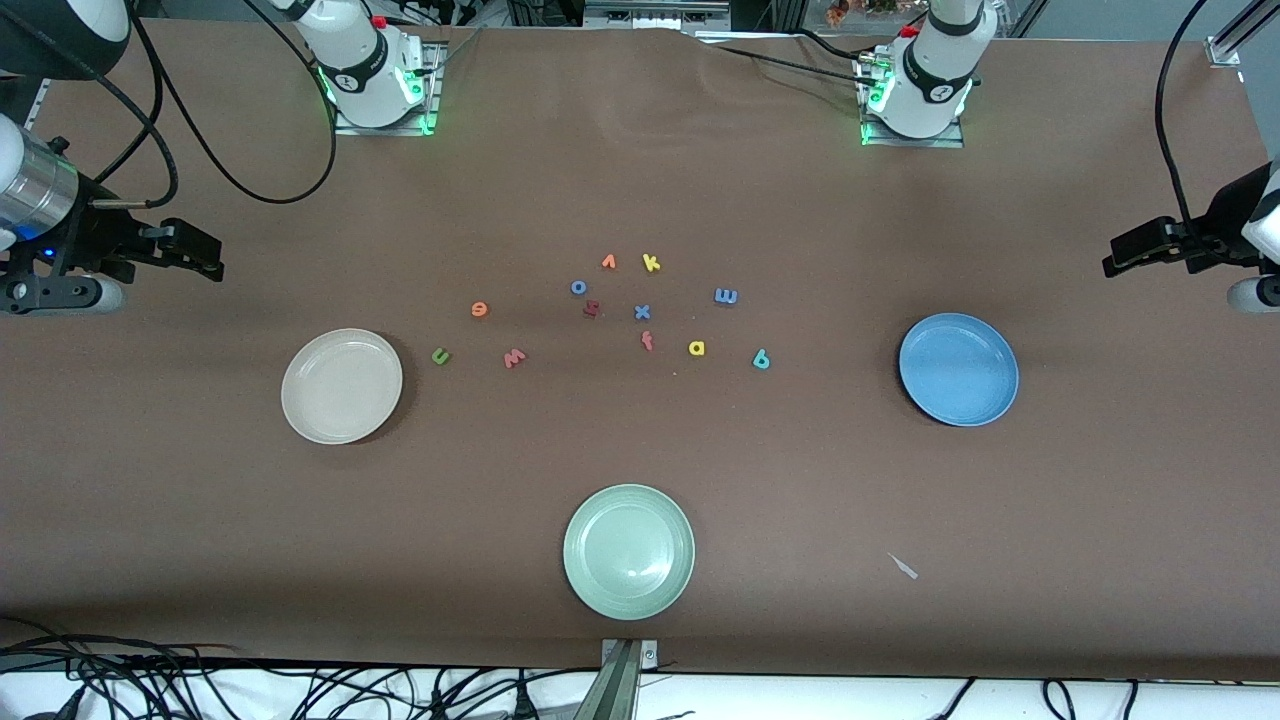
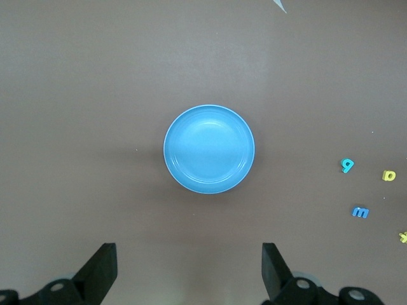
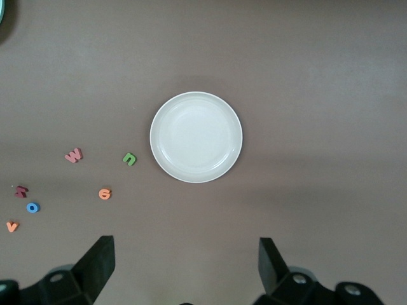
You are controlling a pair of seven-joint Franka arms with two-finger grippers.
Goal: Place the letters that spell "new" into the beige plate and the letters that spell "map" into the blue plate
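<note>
The beige plate [image 1: 341, 385] [image 3: 196, 137] lies empty toward the right arm's end. Beside it are the olive n [image 1: 440, 356] [image 3: 130, 159], orange e [image 1: 479, 309] [image 3: 105, 194] and pink w [image 1: 515, 357] [image 3: 74, 155]. The blue plate [image 1: 958, 369] [image 2: 209, 149] lies empty toward the left arm's end. The light blue m [image 1: 726, 296] [image 2: 360, 212], yellow a [image 1: 697, 348] [image 2: 388, 175] and teal p [image 1: 761, 359] [image 2: 346, 166] lie on the cloth between the plates. My right gripper [image 1: 205, 255] [image 3: 186, 264] hangs open high above the table's end. My left gripper [image 1: 1125, 255] [image 2: 189, 267] is open too, high at its own end.
A pale green plate [image 1: 628, 551] sits nearest the front camera. Spare letters lie mid-table: orange v [image 1: 608, 262], yellow k [image 1: 651, 263], blue o [image 1: 578, 288], blue x [image 1: 642, 312], red f [image 1: 647, 341] and a dark red one [image 1: 591, 309]. A paper scrap [image 1: 903, 566] lies on the cloth.
</note>
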